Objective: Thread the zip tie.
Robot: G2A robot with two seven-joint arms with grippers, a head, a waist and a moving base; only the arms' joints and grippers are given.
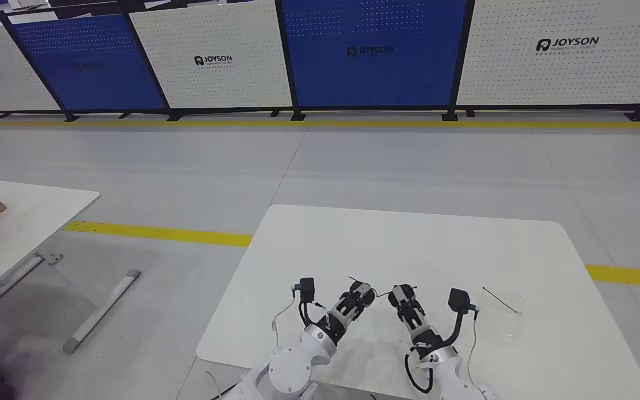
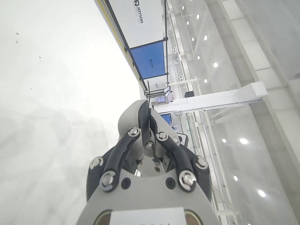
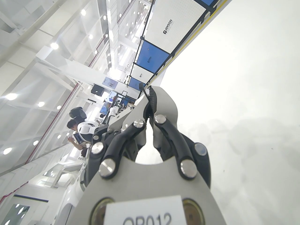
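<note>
Holding black zip ties (image 2: 148, 92) above the table's (image 1: 430, 235) near side, the left gripper (image 2: 148, 108) is clamped on one and the right gripper (image 3: 148, 98) on another. The ends sit close but apart, so the threading itself looks still to do.

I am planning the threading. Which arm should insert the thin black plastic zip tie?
Probably right: the right gripper's zip tie has its thin tail pointing left, at the end of the left gripper's tie.
</note>
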